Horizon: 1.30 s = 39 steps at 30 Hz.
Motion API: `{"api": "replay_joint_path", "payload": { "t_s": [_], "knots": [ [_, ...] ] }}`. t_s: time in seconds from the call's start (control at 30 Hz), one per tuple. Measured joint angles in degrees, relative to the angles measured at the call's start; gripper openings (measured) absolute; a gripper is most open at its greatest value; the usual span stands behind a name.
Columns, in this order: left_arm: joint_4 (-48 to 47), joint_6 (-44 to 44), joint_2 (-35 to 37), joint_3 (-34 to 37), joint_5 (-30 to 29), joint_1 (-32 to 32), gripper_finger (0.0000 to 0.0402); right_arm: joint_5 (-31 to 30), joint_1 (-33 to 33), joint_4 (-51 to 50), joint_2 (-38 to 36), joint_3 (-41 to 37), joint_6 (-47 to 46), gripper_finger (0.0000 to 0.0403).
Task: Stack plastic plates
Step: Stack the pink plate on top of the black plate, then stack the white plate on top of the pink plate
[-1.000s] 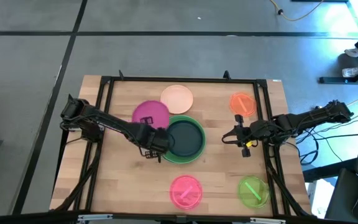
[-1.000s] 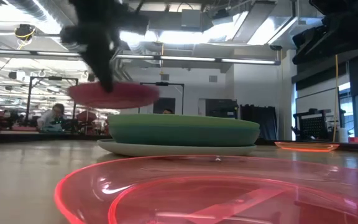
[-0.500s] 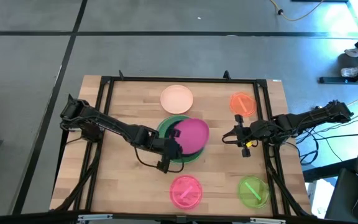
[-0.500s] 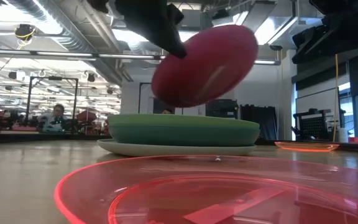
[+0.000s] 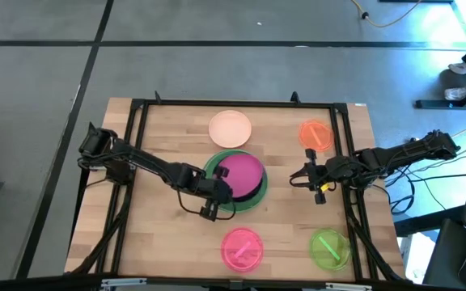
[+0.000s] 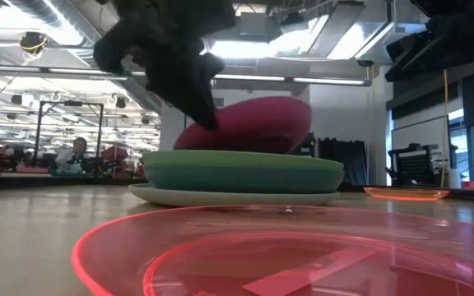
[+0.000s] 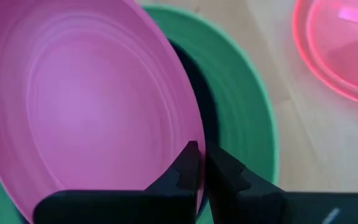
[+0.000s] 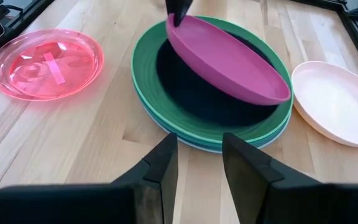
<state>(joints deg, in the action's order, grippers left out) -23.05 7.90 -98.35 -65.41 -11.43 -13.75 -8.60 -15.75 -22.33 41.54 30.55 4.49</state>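
Pale wooden table [image 5: 152,242] inside a dark frame: at its middle, the left tool [image 5: 215,196] is clamped on the rim of the magenta plate [image 5: 243,175], which tilts over a stack with a dark navy plate [image 8: 197,93] inside the green plate [image 8: 143,74]. Toward the far edge lie the peach plate [image 5: 230,127] and orange plate [image 5: 315,134]; toward the near edge, the pink plate [image 5: 241,247] and lime plate [image 5: 329,247]. Near the table's right edge, the right tool [image 5: 299,175] hangs above the wood, its fingers apart.
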Motion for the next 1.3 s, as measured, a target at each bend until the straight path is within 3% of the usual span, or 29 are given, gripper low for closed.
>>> {"api": "replay_joint_path", "payload": {
  "t_s": [0.27,0.73,0.9,1.17,1.3],
  "knots": [
    [0.02,-4.6,0.0,0.75,0.48,1.02,0.0013,0.0,0.0,-0.04,0.0,0.0,0.26,0.0115],
    [0.0,-10.9,0.0,0.75,0.44,1.0,0.0091,0.0,0.02,-0.07,0.0,0.0,0.28,0.0115],
    [-5.54,-12.3,0.0,-3.55,0.87,1.0,0.0099,0.0,0.0,-0.07,0.0,0.0,0.28,0.0115],
    [-7.45,-10.5,0.0,-10.2,-17.52,4.79,0.01,0.0,0.01,4.03,-0.02,-0.91,1.74,0.0115],
    [-7.27,-12.2,0.0,-10.88,-16.98,10.57,0.01,0.0,0.0,6.53,0.02,-3.1,2.17,0.0115]
  ]
}}
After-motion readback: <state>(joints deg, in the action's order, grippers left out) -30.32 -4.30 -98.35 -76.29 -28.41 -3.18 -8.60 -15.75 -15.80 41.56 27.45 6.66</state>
